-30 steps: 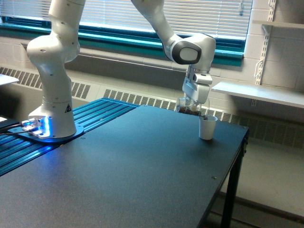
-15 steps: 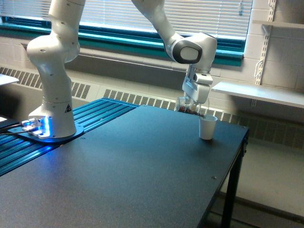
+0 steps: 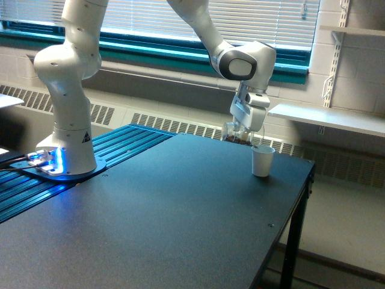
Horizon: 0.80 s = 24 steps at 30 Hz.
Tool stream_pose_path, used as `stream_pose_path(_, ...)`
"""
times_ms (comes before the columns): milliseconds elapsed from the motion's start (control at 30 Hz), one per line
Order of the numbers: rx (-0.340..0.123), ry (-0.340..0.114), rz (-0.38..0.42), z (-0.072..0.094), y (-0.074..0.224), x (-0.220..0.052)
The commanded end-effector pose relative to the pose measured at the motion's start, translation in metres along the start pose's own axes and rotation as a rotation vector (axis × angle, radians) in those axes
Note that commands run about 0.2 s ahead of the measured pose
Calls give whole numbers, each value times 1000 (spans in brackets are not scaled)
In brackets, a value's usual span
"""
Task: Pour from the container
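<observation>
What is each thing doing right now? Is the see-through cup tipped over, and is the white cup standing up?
Small clear see-through cup: held in the air, tipped sideways toward the white cup, dark brown contents inside.
Opaque white paper cup: standing upright on the table, open top.
Robot gripper: jaws shut on the clear cup.
Black table: flat, carrying the white cup.
Blue light at the robot's base: lit.

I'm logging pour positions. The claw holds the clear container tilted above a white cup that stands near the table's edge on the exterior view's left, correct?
Wrong side. The white cup stands near the table's edge on the exterior view's right. The claw does hold the clear container tilted above it.
</observation>
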State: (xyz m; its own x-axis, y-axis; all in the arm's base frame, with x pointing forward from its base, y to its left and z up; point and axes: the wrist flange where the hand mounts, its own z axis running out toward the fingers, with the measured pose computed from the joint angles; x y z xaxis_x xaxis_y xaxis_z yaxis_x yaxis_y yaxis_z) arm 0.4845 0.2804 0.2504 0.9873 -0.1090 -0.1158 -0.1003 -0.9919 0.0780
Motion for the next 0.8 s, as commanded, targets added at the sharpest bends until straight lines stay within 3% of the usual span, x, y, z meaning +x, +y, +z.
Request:
stream_pose_path(33,5,2,-11,-8,3,6)
stream_pose_path(800,-12,-47,-43,-7,3,6)
